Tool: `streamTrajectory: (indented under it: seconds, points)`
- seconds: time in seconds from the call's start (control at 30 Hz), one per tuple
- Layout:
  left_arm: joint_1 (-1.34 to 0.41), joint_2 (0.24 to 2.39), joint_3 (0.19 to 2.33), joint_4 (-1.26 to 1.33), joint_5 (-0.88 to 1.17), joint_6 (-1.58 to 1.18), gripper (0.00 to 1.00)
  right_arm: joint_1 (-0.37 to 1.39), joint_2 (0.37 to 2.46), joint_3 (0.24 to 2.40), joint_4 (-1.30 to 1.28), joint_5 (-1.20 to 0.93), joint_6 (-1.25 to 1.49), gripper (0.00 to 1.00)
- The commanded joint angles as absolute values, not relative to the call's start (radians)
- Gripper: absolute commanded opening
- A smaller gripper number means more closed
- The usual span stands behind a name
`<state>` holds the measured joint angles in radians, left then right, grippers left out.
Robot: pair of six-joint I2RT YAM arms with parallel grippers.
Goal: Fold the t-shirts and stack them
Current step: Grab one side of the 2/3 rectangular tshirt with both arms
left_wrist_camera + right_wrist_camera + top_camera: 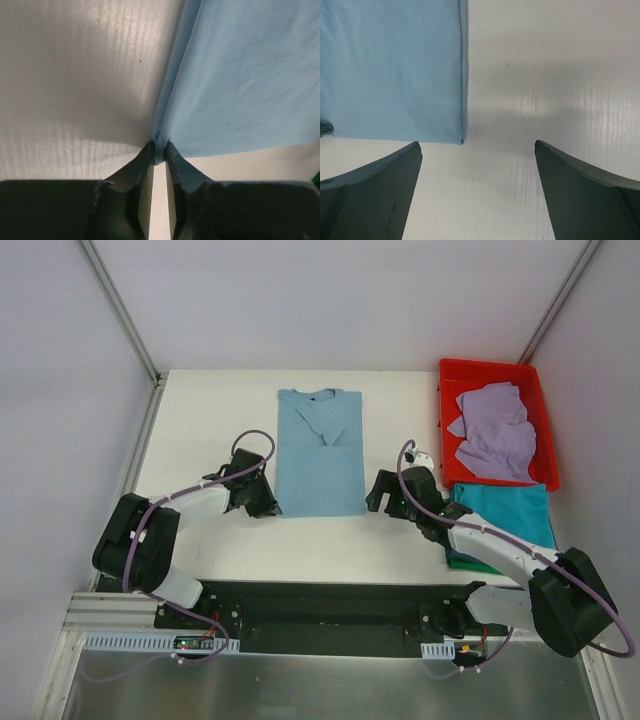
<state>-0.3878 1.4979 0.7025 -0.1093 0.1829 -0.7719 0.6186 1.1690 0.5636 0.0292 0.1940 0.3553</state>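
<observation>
The left claw (159,146) is pinched tight on the near corner of the light blue t-shirt (240,75), which lies flat ahead of it. The right claw (477,143) gapes wide, with the shirt's other near corner just ahead of one finger, probably not touching.

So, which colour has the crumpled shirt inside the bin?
Lavender. The shirt in the red bin shows best in the top external view.

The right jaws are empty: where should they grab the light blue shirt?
Probably the near right corner of the light blue shirt, from the near edge: it lies folded flat, that corner sits free before the open right gripper, and the left gripper pinches the near left one.
</observation>
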Motion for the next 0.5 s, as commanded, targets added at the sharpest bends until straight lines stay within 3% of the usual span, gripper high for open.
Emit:
streamTrajectory:
  seconds: [0.0,0.1,0.4,0.47]
  points:
    - [-0.4,1.491,0.681,-0.146,0.176,-0.764,0.1,0.618,1.222,0.615,0.041,0.106,0.454,0.98]
    - [-0.4,1.482,0.67,-0.147,0.176,-0.759,0.0,0.618,1.273,0.617,0.04,0.068,0.546,0.99]
    - [-0.402,1.447,0.655,-0.149,0.161,-0.756,0.0,0.621,1.491,0.689,0.087,-0.118,0.621,0.7]
    - [-0.402,1.44,0.652,-0.147,0.156,-0.755,0.0,0.623,1.522,0.686,0.121,-0.139,0.638,0.6]
